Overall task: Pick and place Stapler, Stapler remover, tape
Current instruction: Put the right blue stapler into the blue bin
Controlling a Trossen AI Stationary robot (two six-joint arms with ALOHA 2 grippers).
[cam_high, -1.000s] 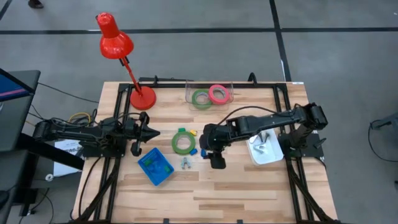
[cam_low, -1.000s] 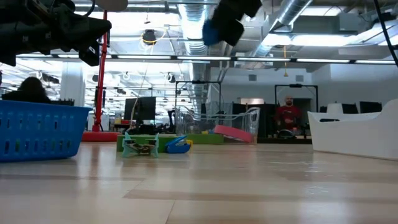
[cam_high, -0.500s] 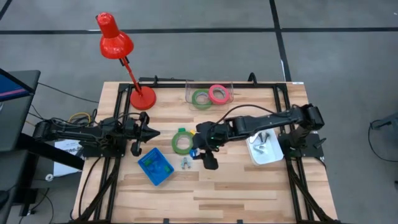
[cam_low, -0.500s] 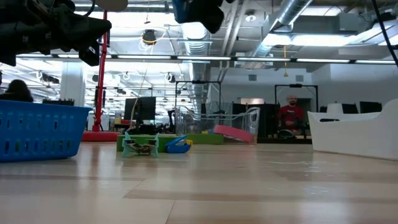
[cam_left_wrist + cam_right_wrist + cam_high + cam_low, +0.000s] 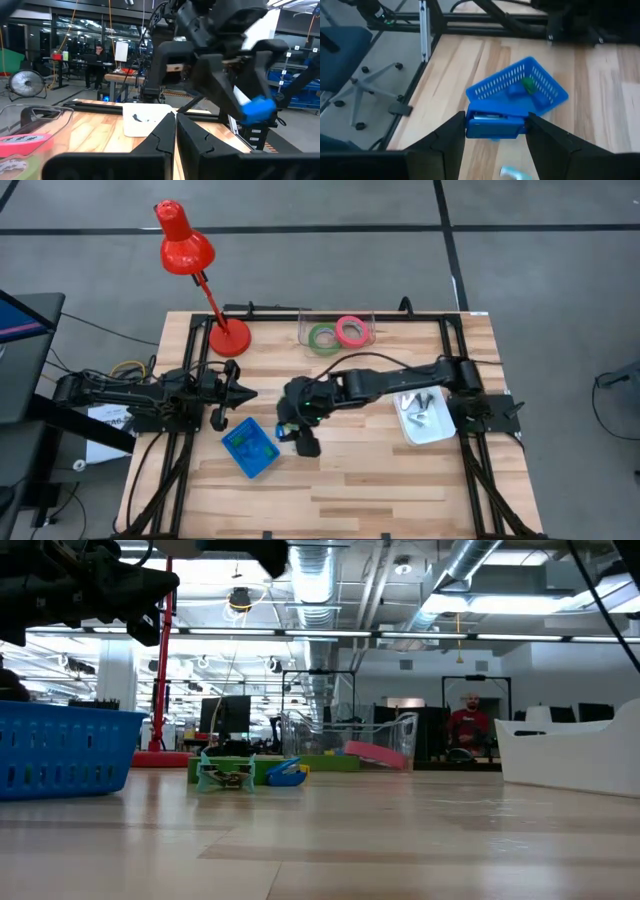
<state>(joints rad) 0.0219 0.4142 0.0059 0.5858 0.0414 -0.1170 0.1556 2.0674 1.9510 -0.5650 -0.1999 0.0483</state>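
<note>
Right gripper (image 5: 495, 131): raised above the table just beside the blue basket (image 5: 520, 87), fingers closed on a blue stapler (image 5: 496, 124) that spans the gap between them; the same gripper (image 5: 297, 430) shows in the high view over the table's middle, reaching across from the right side.
Left gripper (image 5: 175, 132): fingers pressed together, nothing between them; it hangs above the left side of the table (image 5: 380, 470), pointing toward the middle.
Blue basket contents: green and blue pieces lie inside.
Tape: one green ring (image 5: 322, 338) and one pink-red ring (image 5: 350, 331) lie in a clear container (image 5: 337, 315) at the far edge.
Low view: a small light-green piece (image 5: 226, 776) and a blue-and-yellow piece (image 5: 286, 773) rest on the table.
White tray (image 5: 425, 432): right side, holds small metal pieces.
Red lamp (image 5: 190, 250): base on the far left corner.
</note>
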